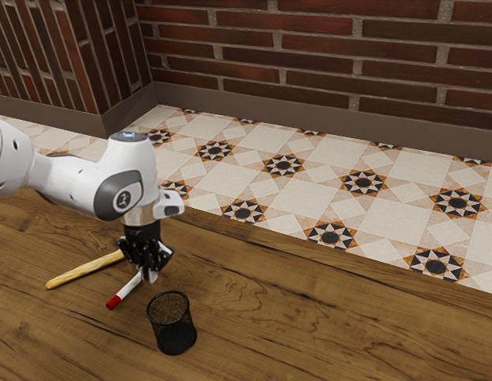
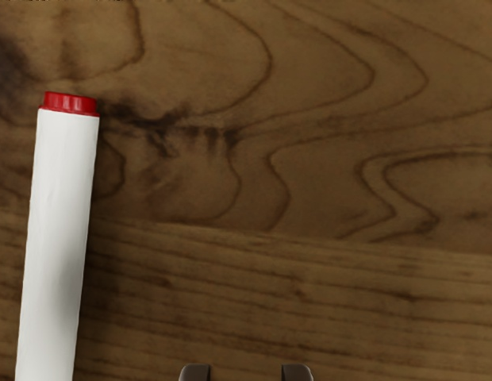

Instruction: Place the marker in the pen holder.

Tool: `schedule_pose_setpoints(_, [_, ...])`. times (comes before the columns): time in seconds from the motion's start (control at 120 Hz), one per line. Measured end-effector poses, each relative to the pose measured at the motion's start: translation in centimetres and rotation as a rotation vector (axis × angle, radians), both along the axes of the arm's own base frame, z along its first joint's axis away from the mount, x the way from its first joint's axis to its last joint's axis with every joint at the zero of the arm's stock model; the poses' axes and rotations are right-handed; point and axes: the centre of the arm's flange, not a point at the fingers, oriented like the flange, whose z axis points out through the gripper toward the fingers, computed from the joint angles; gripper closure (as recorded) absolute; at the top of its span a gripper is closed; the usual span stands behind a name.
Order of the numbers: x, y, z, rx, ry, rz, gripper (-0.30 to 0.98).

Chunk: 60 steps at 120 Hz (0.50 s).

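Pen holder point(image 1: 175, 329); marker point(image 1: 127, 293) beside 2 parted jaws.

In the exterior view I have the red-and-white cylindrical marker point(image 1: 128, 290) lying on the brown wooden tabletop point(image 1: 309, 325), between the long yellowish stick point(image 1: 81, 272) on the exterior view's left and the upright, round black mesh pen holder point(image 1: 173, 327) on the exterior view's right. Patterned floor tiles point(image 1: 309, 190) lie beyond.

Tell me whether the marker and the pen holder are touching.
Apart. The exterior view shows bare wood between the marker and the pen holder.
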Motion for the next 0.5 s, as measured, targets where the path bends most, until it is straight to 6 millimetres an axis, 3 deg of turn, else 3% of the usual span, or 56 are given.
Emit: schedule_pose_setpoints(0.5, [0.5,3.4,-1.9,0.018,-0.006,0.070,0.57])
